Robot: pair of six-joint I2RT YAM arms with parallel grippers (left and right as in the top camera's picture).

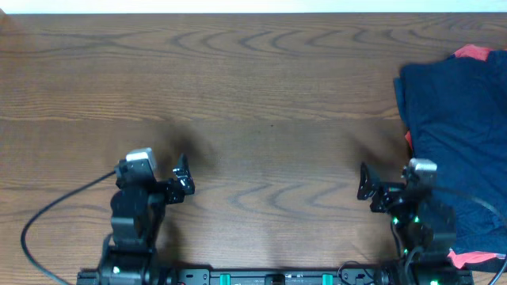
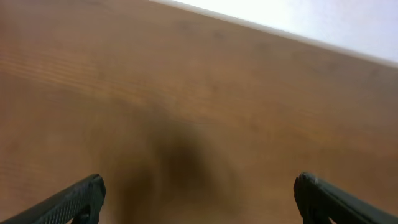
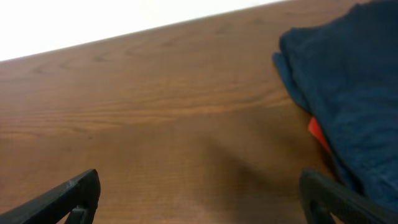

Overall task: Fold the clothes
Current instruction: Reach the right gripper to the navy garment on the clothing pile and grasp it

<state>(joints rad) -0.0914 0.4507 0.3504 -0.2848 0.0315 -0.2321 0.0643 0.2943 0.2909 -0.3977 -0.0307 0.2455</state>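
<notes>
We see 1 brown wood-grain table (image 1: 253, 79) spreading beneath and ahead of the 2 pairs of fingers (image 2: 74, 199), with 1 white strip (image 3: 93, 25) along its far edge, well beyond the fingertips.

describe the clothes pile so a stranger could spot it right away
Look at the wooden table, then along its right edge, beside the right hand. The heap of dark navy clothes lies there, the only fabric on the wood, with coral-red scraps peeking out at its edges.

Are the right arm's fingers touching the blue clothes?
Apart. The overhead view shows bare table under the open right gripper's fingertips, beside the edge of the clothes.
</notes>
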